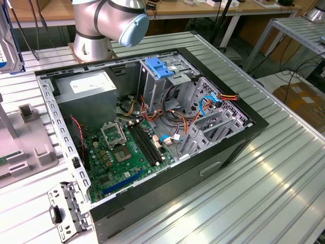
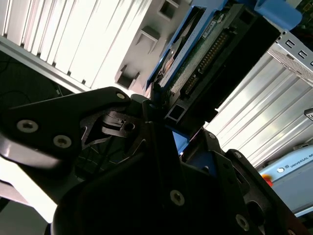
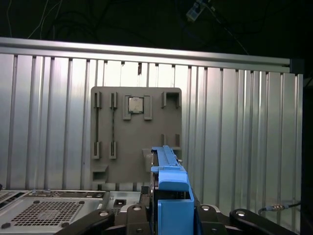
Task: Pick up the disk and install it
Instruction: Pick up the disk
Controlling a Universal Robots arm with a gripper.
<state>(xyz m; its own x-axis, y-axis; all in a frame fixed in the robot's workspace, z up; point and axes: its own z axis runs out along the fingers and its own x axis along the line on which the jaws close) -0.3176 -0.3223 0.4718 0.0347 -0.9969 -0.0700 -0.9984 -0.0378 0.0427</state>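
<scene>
Step in hand: transport. We find the jaws clenched on the disk (image 3: 168, 169), held edge-on between them above the tabletop (image 3: 234, 122). In our judgement, installation demands squaring its rails with the drive cage (image 1: 151, 90).

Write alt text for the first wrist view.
The gripper holds the disk edge-on, its blue rail toward the camera, over a ribbed metal table. Beyond it lies a grey parts tray with a small chip in one recess.

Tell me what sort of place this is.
Probably a robotics lab set up for PC assembly: an arm mounted on a ribbed metal table, an opened computer case, workbenches behind.
</scene>
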